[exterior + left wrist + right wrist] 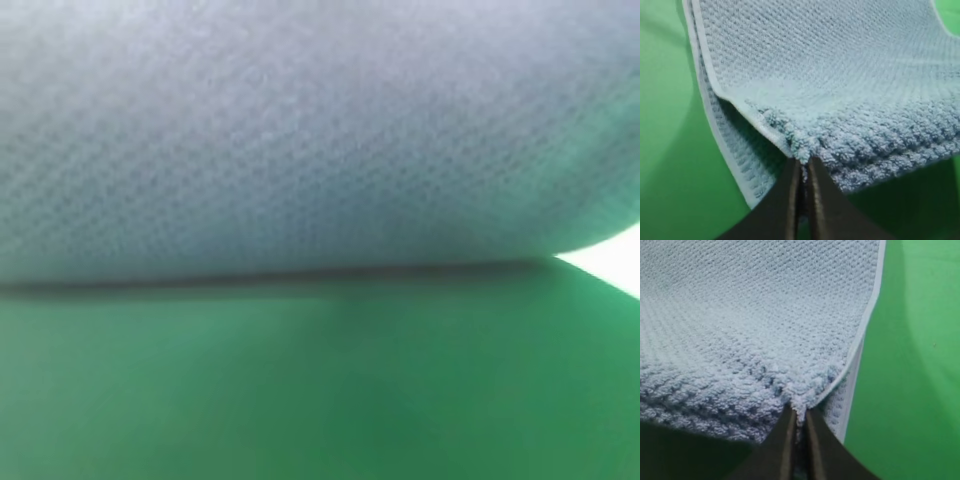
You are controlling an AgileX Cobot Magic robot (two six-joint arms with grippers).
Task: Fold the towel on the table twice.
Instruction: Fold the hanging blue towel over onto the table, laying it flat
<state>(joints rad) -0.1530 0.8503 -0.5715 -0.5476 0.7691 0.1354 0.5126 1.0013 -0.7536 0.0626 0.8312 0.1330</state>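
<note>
The blue-grey waffle-weave towel fills the upper half of the high view, blurred and very close to the lens, above the green table. In the left wrist view my left gripper is shut on the towel at its near folded edge by the left corner. Two layers with pale trim show there. In the right wrist view my right gripper is shut on the towel at its near edge by the right corner. The grippers themselves are hidden in the high view.
The green table cover shows to the left of the towel in the left wrist view and to the right of it in the right wrist view. A bright white patch shows at the high view's right edge.
</note>
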